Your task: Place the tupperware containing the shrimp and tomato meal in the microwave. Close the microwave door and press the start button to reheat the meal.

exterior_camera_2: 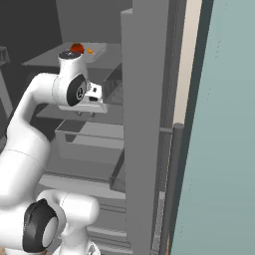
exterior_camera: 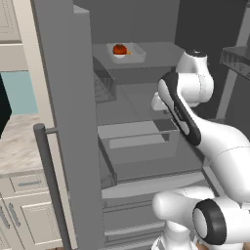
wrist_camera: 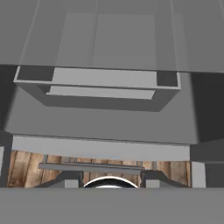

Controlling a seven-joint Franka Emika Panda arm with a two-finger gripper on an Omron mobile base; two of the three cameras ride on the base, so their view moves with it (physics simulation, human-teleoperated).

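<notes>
Grey fridge shelves surround a white arm. The tray with tomato and shrimp sits on the top shelf, well above the jaws; whether those are spread, I cannot tell. The step looks like reaching for the tray: next, rise towards it. A drawer lies below, the open door alongside.

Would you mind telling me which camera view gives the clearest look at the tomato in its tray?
The left base view shows it best: the red tomato sits in plain sight in the pale tray on an upper fridge shelf. In the right base view the tomato is partly hidden behind the arm. The hand view looks down at a lower drawer instead.
</notes>
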